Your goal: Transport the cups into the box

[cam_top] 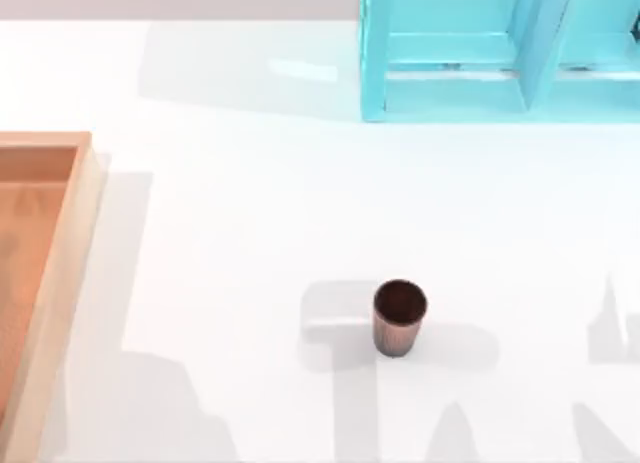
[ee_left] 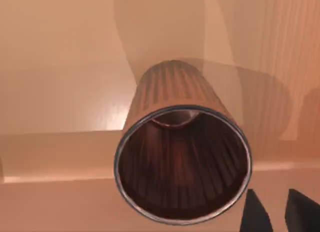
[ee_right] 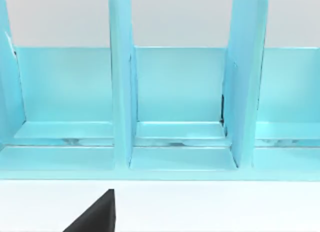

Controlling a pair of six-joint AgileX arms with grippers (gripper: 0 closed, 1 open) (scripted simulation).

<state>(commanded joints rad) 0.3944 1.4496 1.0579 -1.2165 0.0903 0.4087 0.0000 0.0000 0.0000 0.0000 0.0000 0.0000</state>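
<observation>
Left gripper [ee_left: 278, 214]: in the left wrist view, two dark fingertips [ee_left: 255, 216] stand apart with a narrow gap and nothing between them. It is not holding anything.

Top view:
- table cup [cam_top: 400, 319] stands upright on the white table [cam_top: 230, 243], mouth up, a bit right of centre and toward the near edge, well apart from everything else.
- box [cam_top: 62, 273] sits at the table's left side, cut off by the frame edge. It has a tan rim and an orange-brown floor.
- cyan frame [cam_top: 450, 53] is at the far side, right of centre, well apart from the cup.
- Grey arm shadows lie along the near edge.

Left wrist view:
- box cup [ee_left: 175, 142] is seen close up, its dark ribbed inside and rim facing the camera and its base pointing away.
- It is just beside the fingertips, not between them.
- Behind it are the box's wood floor and a band of its rim [ee_left: 50, 157], and the cup's shadow falls on the floor.
- Can't tell whether the cup rests on the floor or hangs above it.

Right wrist view:
- A dark part of the right gripper [ee_right: 95, 217] shows above white table. Can't tell whether it is wide or narrow.
- It faces the cyan frame's upright dividers and compartments.
</observation>
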